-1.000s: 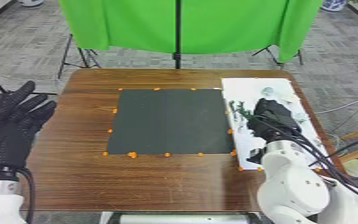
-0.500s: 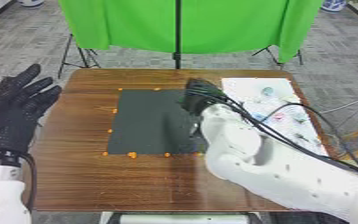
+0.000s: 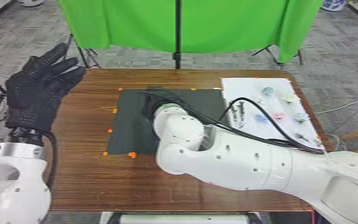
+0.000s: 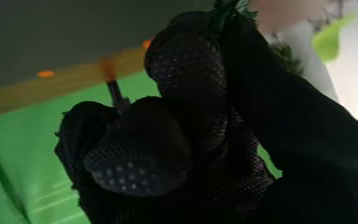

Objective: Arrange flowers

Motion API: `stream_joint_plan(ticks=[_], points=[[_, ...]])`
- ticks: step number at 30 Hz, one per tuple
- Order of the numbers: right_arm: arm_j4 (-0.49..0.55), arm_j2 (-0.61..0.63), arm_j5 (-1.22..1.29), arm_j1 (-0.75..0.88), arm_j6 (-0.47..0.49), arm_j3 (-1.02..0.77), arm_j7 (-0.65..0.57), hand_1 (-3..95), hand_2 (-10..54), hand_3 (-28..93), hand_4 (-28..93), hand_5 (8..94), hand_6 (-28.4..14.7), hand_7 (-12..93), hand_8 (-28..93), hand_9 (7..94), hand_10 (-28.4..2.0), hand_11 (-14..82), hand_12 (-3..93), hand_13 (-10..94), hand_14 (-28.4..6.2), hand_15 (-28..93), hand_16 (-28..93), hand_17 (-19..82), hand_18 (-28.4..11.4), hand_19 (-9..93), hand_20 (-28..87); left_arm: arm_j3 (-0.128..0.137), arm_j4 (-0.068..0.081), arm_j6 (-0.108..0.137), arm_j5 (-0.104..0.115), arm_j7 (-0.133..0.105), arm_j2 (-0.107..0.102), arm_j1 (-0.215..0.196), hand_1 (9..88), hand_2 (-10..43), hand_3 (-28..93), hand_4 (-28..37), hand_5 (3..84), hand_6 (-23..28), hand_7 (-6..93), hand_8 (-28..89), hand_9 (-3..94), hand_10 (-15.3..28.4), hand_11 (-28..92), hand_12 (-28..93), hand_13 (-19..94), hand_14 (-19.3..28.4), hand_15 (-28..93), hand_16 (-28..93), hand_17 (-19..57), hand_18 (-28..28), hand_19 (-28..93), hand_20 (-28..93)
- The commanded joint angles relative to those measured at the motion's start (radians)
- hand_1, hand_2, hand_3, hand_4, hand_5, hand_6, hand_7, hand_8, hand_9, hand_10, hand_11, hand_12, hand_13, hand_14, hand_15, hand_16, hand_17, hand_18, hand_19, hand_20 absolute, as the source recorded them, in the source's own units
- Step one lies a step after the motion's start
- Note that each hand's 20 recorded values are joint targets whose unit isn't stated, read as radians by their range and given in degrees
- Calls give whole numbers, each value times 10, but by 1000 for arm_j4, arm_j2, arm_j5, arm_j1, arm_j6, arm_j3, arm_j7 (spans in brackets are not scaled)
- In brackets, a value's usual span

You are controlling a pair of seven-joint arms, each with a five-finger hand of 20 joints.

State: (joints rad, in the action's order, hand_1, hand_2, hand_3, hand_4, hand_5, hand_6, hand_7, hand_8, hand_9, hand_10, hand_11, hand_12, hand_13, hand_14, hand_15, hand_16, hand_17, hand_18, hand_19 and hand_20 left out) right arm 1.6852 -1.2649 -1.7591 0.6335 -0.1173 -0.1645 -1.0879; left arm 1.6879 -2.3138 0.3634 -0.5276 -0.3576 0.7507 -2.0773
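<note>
Green sprig (image 4: 230,12): leaves pinched between thumb and finger, at the fingertips in the right wrist view.
Right hand (image 3: 158,102): clamped on that sprig, over the upper part of the dark mat (image 3: 129,132).
Flower heads: blue one (image 3: 267,91), pink one (image 3: 279,116), more near them, all lying on the white board (image 3: 235,86).
Dark green stems (image 3: 238,114): on the board's left part, beside the mat.
Orange markers (image 3: 132,155): around the mat's edge.
Table (image 3: 202,197): brown wood, under mat and board.
Left hand (image 3: 40,92): fingers straight and apart, at the table's left edge.
Green cloth (image 3: 238,27): hanging beyond the table.
</note>
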Motion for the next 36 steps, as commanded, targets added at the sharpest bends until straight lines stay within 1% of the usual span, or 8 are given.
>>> stream_joint_plan(ticks=[1,5,10,14,17,18,23,36], points=[[-55,-49,67,-52,19,59,-23,545,-95,766,-243,844,-53,284,240,905,-113,460,225,900,-57,679,200,624,-176,932,530,-6,-10,-13,12,-64,-45,25,205,82,770,-283,380,101,110,-83,324,191,238,98,243,260,458,-88,-72,229,593,58],[-52,-62,107,-76,-5,94,-9,547,-95,757,-249,844,-52,283,230,905,-112,460,225,900,-57,676,200,617,-177,932,528,-22,-8,-10,26,-102,-62,21,205,82,772,-283,379,101,110,-82,324,192,238,98,242,261,457,-87,-72,230,594,57],[-68,-86,135,-69,10,88,12,554,-95,730,-274,851,-43,270,184,913,-105,451,223,903,-55,671,200,613,-177,932,523,-36,-13,-7,21,-90,-61,36,205,82,771,-283,379,102,109,-82,323,192,237,98,242,261,456,-87,-72,230,595,56],[-74,-102,126,-66,33,95,33,550,-95,697,-282,870,-29,251,126,933,-93,443,221,916,-52,652,197,609,-176,932,521,-20,-29,19,25,-105,-63,10,205,81,771,-283,379,102,108,-82,323,192,237,97,242,261,457,-87,-72,230,595,56],[-73,-102,140,-66,57,91,32,545,-95,672,-283,883,-27,238,104,937,-91,443,217,921,-51,643,203,608,-177,932,519,-10,-29,13,23,-102,-64,7,206,82,770,-283,378,102,106,-81,323,192,238,98,242,261,457,-87,-72,230,595,56],[-71,-99,146,-72,51,95,32,539,-95,660,-283,884,-28,215,98,937,-90,442,216,921,-51,637,209,607,-178,932,520,-6,-29,14,28,-115,-70,-1,206,82,770,-283,378,102,107,-81,323,192,238,98,242,261,457,-87,-72,231,596,56],[-66,-88,176,-80,69,92,22,488,-95,656,-283,855,-38,184,79,926,-97,414,221,905,-56,630,211,589,-179,932,512,13,-26,1,23,-102,-59,-14,205,82,771,-283,378,102,107,-81,322,192,237,98,241,261,457,-87,-72,231,596,55],[-66,-75,219,-47,157,42,-10,427,-95,695,-283,829,-41,182,9,901,-106,412,222,880,-62,645,201,574,-181,932,501,3,-16,-9,25,-98,-55,2,207,83,769,-283,379,103,107,-81,322,192,239,98,241,261,457,-87,-72,231,597,54]])
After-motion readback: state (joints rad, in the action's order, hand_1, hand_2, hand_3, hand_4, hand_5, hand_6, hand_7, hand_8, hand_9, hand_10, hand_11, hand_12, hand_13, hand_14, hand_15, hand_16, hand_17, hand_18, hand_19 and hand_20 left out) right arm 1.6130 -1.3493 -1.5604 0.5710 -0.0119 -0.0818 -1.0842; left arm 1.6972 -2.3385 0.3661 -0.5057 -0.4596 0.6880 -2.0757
